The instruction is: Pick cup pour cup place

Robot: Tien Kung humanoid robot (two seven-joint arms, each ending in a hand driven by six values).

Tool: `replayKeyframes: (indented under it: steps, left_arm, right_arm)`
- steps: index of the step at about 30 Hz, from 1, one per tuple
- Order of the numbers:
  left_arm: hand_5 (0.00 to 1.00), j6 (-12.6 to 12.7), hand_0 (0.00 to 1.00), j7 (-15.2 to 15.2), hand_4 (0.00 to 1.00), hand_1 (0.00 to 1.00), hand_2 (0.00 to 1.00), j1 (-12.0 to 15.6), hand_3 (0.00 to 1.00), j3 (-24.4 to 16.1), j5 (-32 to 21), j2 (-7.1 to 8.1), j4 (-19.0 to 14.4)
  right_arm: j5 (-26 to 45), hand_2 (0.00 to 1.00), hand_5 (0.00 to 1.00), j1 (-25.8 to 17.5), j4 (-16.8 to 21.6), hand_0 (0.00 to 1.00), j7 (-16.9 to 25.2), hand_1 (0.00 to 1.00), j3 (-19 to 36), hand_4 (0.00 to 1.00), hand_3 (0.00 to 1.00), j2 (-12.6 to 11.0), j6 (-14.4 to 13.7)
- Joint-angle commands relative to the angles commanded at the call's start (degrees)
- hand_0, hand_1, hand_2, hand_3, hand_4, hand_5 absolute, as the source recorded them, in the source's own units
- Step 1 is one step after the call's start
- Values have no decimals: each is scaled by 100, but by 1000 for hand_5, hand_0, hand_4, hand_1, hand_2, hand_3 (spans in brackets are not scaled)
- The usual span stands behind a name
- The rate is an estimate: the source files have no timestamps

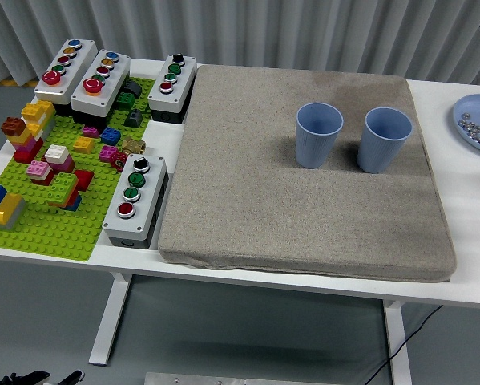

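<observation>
Fingers: you cannot tell their state; neither hand shows. Two upright light-blue plastic cups, left (319, 135) and right (384, 139), stand near each other on the soft grey mat (304, 208); a careless reach could topple one.

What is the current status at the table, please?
Neither hand over the table. Two blue cups, left cup and right cup, upright and apart on the grey mat, untouched. Nothing blocking them.

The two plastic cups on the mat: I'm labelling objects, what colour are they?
Both the left cup and right cup are light blue, seen in the head view.
</observation>
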Motion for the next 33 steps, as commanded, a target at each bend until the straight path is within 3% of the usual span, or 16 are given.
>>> replayKeyframes:
  steps: [33]
  left_arm:
    - [998,-7,777,33,509,765,824,-12,689,-47,57,-3,0]
  right_arm:
    - [-25,824,896,13,-2,922,-22,813,38,844,798,-25,-1]
